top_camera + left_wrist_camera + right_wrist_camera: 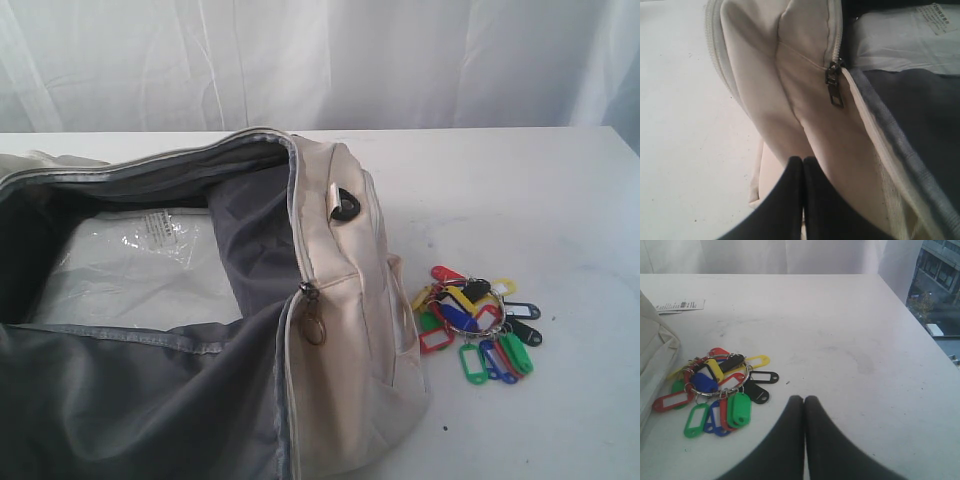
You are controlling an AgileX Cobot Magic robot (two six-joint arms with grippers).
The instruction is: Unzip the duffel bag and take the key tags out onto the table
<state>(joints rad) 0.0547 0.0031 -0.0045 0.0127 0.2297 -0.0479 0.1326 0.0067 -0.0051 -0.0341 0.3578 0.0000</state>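
White curtain is hung across the far side of the scene, and a wide white table is spread in front of it. The duffel bag is laid on the left, near part of the table. Its top is unzipped, so that the grey lining and a clear plastic sheet inside are exposed. A dark zipper pull with a ring is seen hanging at the right end of the opening. The key tags are found outside the bag, lying on the bare table just to its right and bunched on their metal ring. Whether the nearest tag touches the fabric cannot be told.

Neither arm is caught by the exterior view. The left gripper is shown by its wrist camera close above one end panel of the bag, with its fingers almost closed and most likely a thin bit of the fabric between them. The right gripper is held above the table near the key tags, clear of them, and is closed and empty.

Both parts of the task are judged to be done: the bag is open and the tags are out on the table. No grasp is called for next. Only a release by the left gripper and a clean retreat of both arms are needed, with care that the tags are not swept aside and the bag is not snagged.
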